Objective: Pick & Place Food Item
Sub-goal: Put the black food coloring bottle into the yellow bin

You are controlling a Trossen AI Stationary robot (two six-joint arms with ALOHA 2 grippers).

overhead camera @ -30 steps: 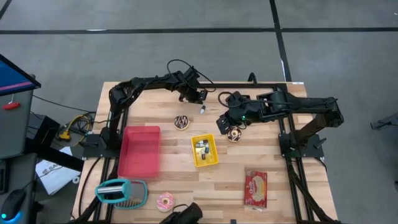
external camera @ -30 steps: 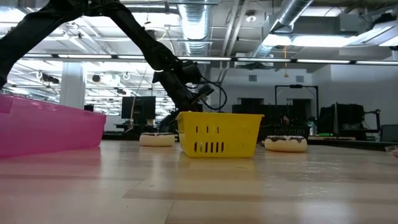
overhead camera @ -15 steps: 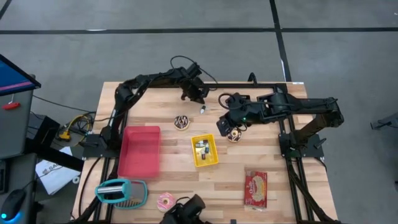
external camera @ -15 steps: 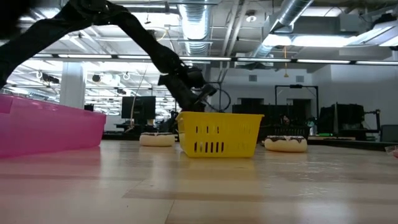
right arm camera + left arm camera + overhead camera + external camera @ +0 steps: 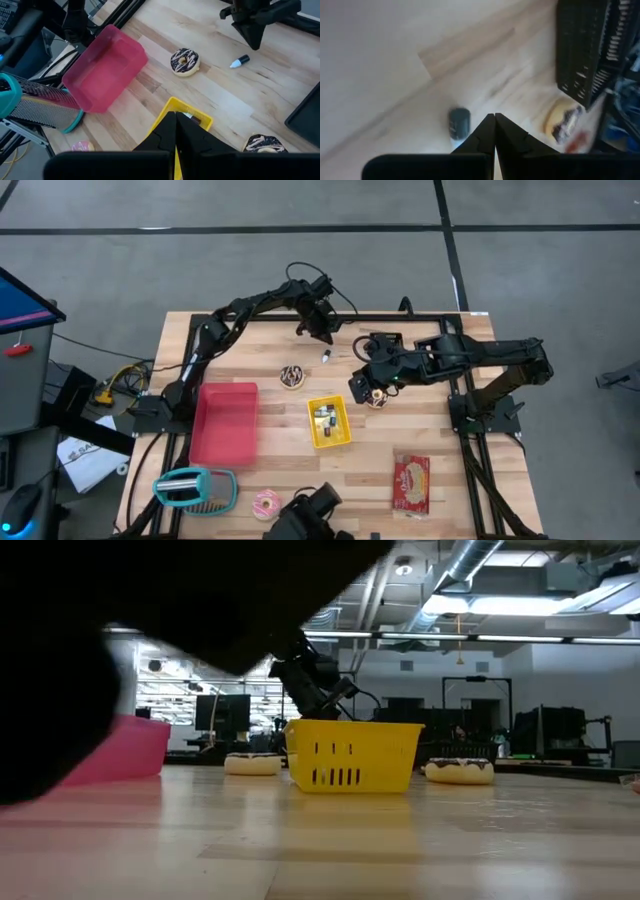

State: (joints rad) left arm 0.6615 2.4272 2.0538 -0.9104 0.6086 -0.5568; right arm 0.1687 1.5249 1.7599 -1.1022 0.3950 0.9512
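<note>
A small white tube with a dark cap (image 5: 326,356) lies on the wooden surface (image 5: 285,440) just beyond the tips of the left fingers (image 5: 485,136), apart from them. A pink plastic tub (image 5: 223,426), nothing in it, sits well off from the right fingers (image 5: 167,134), out to their side. A teal-framed grater (image 5: 195,488) lies on its side past the tub, farther still from both pairs of fingers. Off the surface, a blue-lit screen (image 5: 15,300) and a tangle of cables (image 5: 112,385) sit by the grey floor (image 5: 300,230).
</note>
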